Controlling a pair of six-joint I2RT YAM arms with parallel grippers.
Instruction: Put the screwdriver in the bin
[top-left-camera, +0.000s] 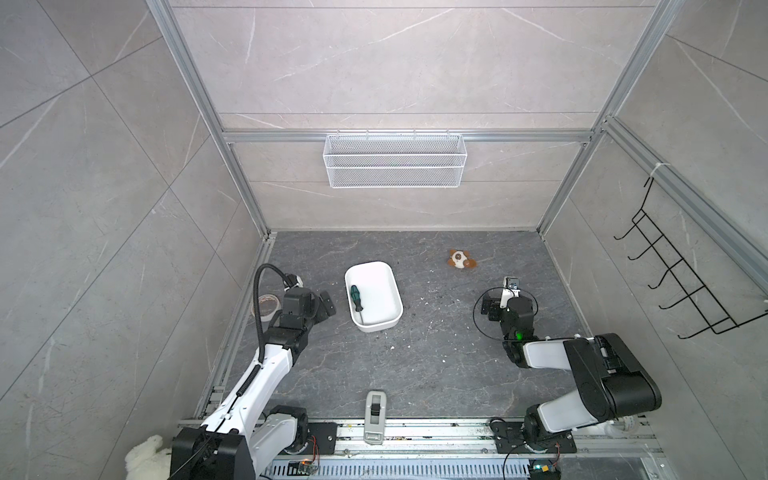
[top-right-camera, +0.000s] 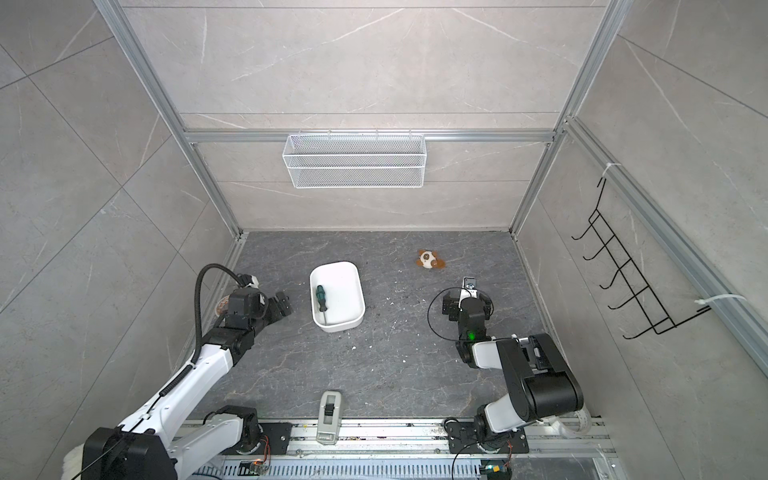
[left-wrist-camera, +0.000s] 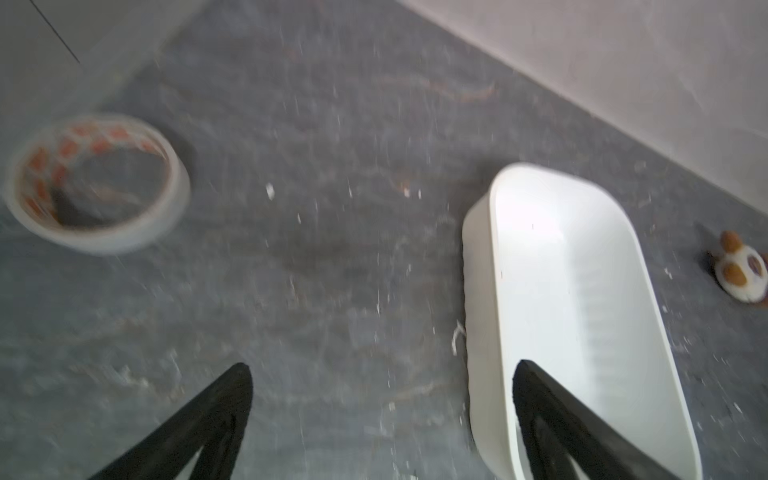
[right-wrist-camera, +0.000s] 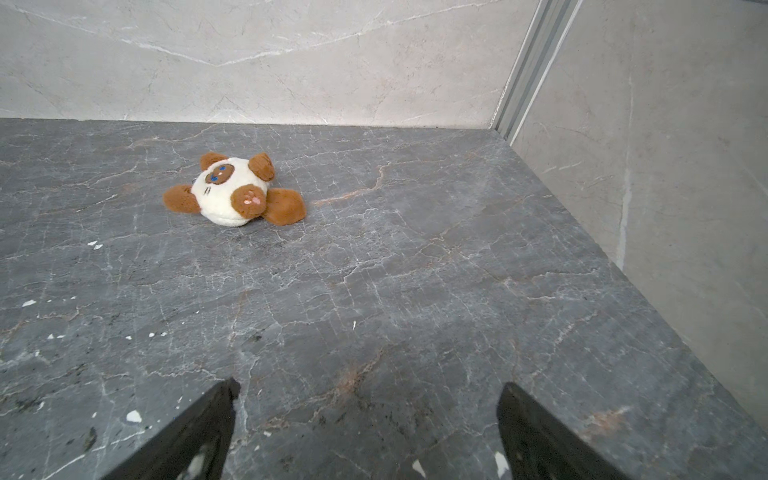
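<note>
Small green-and-black-handled screwdriver (top-left-camera: 356, 298) lies inside the shallow white plastic bin (top-left-camera: 380, 286), along its left wall. My left fingers (left-wrist-camera: 199, 428) are wide and empty just beside it, my right fingers (right-wrist-camera: 195, 436) wide too, well apart. I'd lift clear without nudging the bin

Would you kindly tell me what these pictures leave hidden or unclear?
Screwdriver, lying in the bin: unseen in the left wrist view, probably behind a finger.
Tape roll: left arm hides part in a top view; wrist view blurs it.
White fluffy thing: cut off by a top view's bottom edge.
</note>
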